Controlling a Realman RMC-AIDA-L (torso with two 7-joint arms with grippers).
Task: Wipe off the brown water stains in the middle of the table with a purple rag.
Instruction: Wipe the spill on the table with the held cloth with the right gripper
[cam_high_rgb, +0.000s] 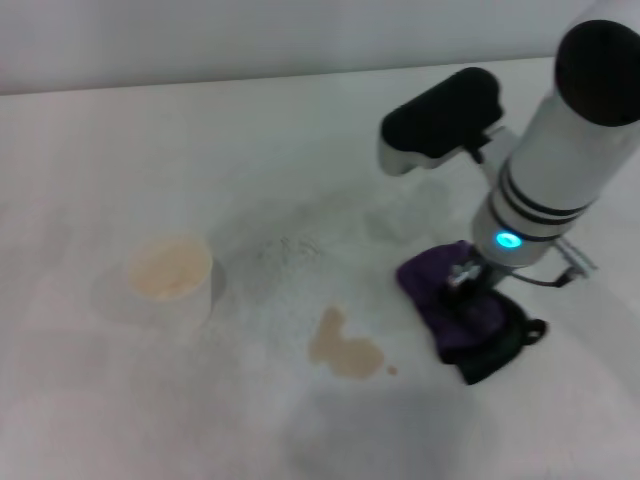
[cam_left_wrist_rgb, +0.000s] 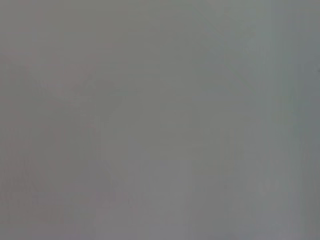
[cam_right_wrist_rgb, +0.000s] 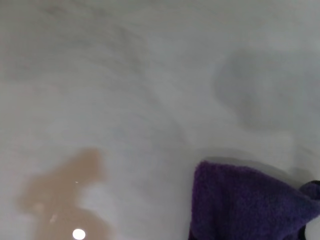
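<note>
While the right hand (cam_high_rgb: 462, 283) rests on it, the purple rag (cam_high_rgb: 462, 312) lies lengthwise toward the robot.

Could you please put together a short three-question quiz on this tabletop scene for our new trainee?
1. True or false: the folded purple cloth rag already covers the light-brown blotch of spilled liquid.
2. Which arm's gripper is down at the rag? A) left B) right
3. Fill in: the white paper cup stands on the robot's ____ side of the stain.

Key:
1. False. The rag lies beside the stain on the white matte table, and the two are apart.
2. B. The right gripper is over the rag; the left wrist view shows only grey.
3. Left.
</note>
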